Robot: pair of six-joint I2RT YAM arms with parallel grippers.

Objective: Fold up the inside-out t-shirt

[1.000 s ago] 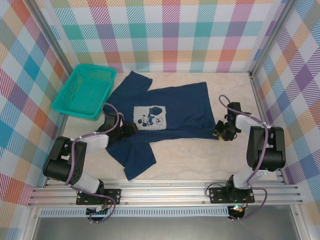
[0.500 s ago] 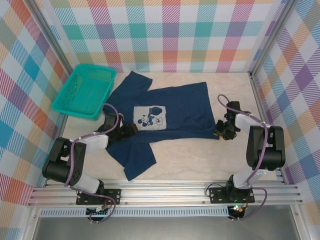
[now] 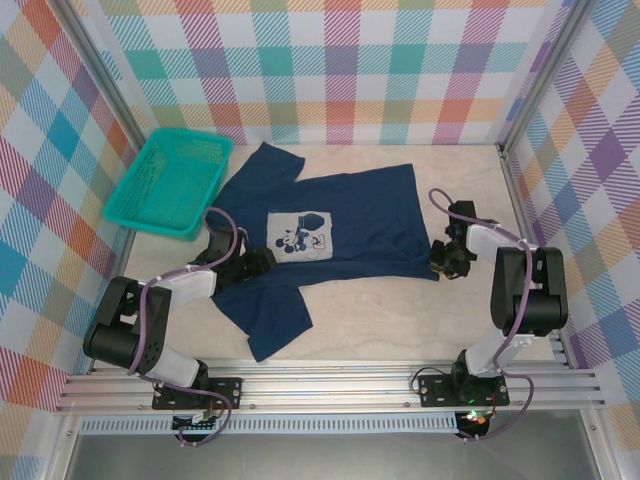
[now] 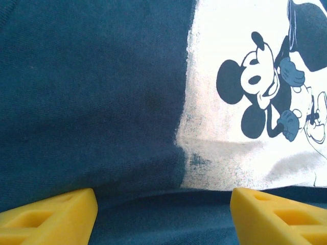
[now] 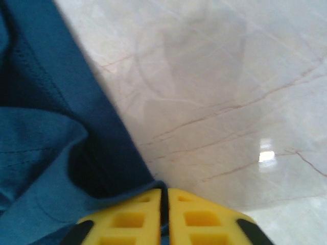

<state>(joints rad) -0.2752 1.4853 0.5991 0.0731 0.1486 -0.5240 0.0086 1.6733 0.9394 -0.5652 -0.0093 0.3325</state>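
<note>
The inside-out t-shirt lies spread flat across the table, dark navy with a white cartoon print on its chest. My left gripper hovers low over the shirt beside the print's near-left corner. In the left wrist view its yellow fingers stand wide apart above the cloth, with nothing between them. My right gripper is at the shirt's near right corner. In the right wrist view the right gripper is shut on a thin edge of the navy hem.
A teal mesh basket sits at the back left, just beyond the shirt's sleeve. Pale tabletop shows in front of the shirt and to its right. Checked walls close in the sides and back.
The right gripper's jaws have closed on the shirt's corner and its wrist has edged slightly back. The left arm and the shirt lie about as before.
</note>
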